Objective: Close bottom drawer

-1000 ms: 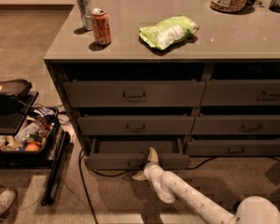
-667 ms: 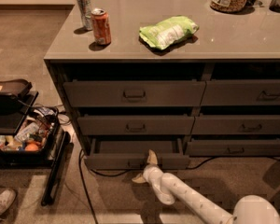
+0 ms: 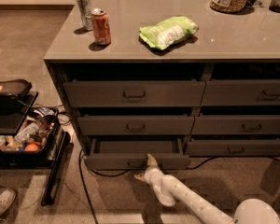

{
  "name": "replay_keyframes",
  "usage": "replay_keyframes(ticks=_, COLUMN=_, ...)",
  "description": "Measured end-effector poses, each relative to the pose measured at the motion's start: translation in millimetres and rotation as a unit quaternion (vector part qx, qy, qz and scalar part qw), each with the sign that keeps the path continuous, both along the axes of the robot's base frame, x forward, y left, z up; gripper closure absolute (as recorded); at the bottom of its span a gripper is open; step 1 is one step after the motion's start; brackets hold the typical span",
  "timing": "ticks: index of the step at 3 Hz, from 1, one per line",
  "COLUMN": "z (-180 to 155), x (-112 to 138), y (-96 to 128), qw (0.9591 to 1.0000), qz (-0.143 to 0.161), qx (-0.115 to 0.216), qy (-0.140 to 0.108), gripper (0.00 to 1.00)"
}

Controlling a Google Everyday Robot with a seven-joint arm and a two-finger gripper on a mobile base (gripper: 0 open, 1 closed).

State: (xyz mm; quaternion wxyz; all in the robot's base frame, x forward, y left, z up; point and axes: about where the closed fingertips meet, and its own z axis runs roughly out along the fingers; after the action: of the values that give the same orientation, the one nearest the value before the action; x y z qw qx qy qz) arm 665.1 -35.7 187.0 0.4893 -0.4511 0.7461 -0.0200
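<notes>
At the foot of the left stack, the wide, shallow grey-brown bottom drawer [image 3: 107,162] is still found pulled out; the white tubular gripper [image 3: 146,168] is held at its flat front, jaws spread, now closing.

Dim, warm indoor light from above: countertop [image 3: 233,36] is the brightest surface, w/ small glare spots toward its far edge. Red can [image 3: 101,26], silver can [image 3: 84,10] & green bag [image 3: 168,31] throw short dark shadows on it. Gaps under the overhang go near black; bottom drawer [image 3: 135,161] interior is murky. Gripper [image 3: 145,168], fingers spread, just in front of that drawer's front, reads pale vs darker carpet [image 3: 32,41], soft shadow under the arm [image 3: 191,202]
</notes>
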Motion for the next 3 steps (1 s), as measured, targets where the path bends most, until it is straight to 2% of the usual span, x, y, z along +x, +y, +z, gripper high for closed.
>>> replay_keyframes(ticks=1, z=0.0, x=0.0, y=0.0, qw=1.0, qz=0.0, qx=0.0, qy=0.0, gripper=0.61)
replay_keyframes(ticks=2, z=-0.2, x=-0.4, y=0.1, qw=1.0, qz=0.0, qx=0.0, qy=0.0, gripper=0.92)
replay_keyframes(ticks=3, z=-0.2, x=-0.4, y=0.1, qw=1.0, qz=0.0, qx=0.0, qy=0.0, gripper=1.0)
